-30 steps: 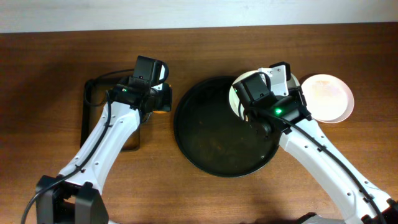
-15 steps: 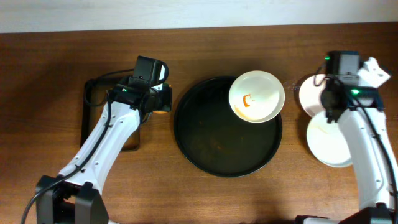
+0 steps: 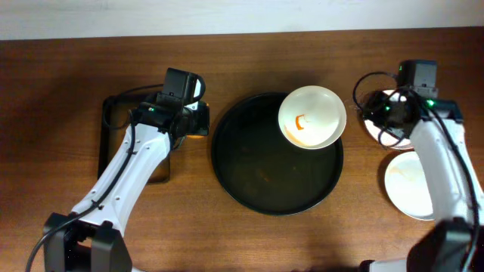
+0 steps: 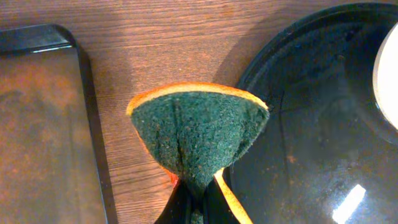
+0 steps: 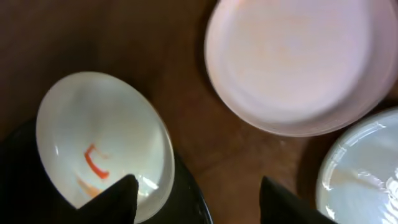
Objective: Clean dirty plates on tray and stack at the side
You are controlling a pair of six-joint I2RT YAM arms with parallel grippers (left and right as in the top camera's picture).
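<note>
A dark rusty-brown rectangular metal tray lies on the brown wooden bench, its floor stained and dull. Just right of it is a folded orange foam sponge, green scouring face outward, pinched together at one end.

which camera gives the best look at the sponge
The left wrist view: the sponge fills the middle of the frame, its green scouring face and orange edge plain to see, its bottom pinched in the left pincer. Overhead shows only a small orange sliver of it. The right wrist view shows none of it.
</note>
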